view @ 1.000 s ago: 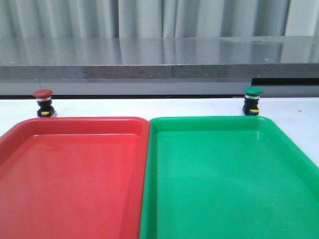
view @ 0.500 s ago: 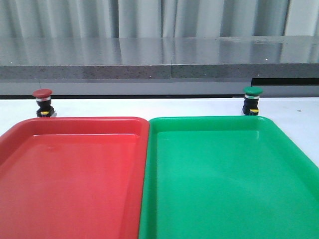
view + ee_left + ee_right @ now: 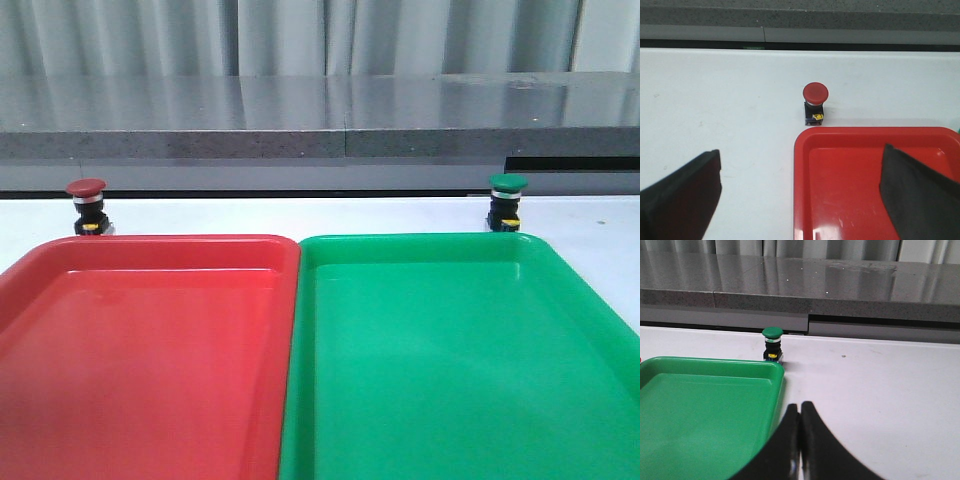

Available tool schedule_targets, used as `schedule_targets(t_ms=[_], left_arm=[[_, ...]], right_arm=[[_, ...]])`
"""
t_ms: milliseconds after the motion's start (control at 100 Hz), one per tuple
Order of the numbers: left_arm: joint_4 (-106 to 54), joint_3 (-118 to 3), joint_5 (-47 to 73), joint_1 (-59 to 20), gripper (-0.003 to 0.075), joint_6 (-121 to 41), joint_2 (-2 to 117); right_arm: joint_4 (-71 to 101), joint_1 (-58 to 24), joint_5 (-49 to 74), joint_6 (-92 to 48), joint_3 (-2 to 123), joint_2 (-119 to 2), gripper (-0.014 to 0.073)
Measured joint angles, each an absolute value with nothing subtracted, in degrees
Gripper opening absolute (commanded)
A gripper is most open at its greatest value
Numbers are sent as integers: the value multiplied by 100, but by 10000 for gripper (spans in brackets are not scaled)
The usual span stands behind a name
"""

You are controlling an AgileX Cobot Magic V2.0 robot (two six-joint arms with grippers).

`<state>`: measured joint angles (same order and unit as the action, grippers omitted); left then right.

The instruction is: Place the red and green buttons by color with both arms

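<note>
Front view: no arm is seen there, so the step in hand is judged to be the first reach, with neither button yet grasped. In the left wrist view the left gripper (image 3: pixel 800 192) is spread wide with nothing between its fingers; it is best lowered over the red button (image 3: pixel 815 104) with the fingers on either side of the black body below the cap, then closed. In the right wrist view the right gripper (image 3: pixel 800 437) is pressed fully closed and holds nothing; it is judged that it must be opened before the green button (image 3: pixel 772 343) is approached.

Nearest the robot, the red tray (image 3: pixel 150 340) and the green tray (image 3: pixel 460 340) lie side by side, rims touching, and nothing is held in either. Just beyond the red tray's far left corner the red button stands upright on the white table (image 3: pixel 300 215); the green button stands just beyond the green tray's far right corner.
</note>
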<state>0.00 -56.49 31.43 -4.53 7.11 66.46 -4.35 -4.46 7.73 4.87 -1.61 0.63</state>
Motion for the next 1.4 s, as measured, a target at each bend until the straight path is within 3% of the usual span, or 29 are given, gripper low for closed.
schedule_targets(t_ms=[280, 630, 1400], left_arm=[[34, -6972, 3024, -453, 608, 658, 8678], [69, -7984, 3001, -756, 608, 519, 10294], [78, -8250, 2226, -765, 608, 512, 11423]], right_arm=[[-435, -446, 773, 487, -161, 63, -67], [-435, -446, 773, 487, -161, 63, -67], [-435, -446, 773, 487, -161, 63, -67]])
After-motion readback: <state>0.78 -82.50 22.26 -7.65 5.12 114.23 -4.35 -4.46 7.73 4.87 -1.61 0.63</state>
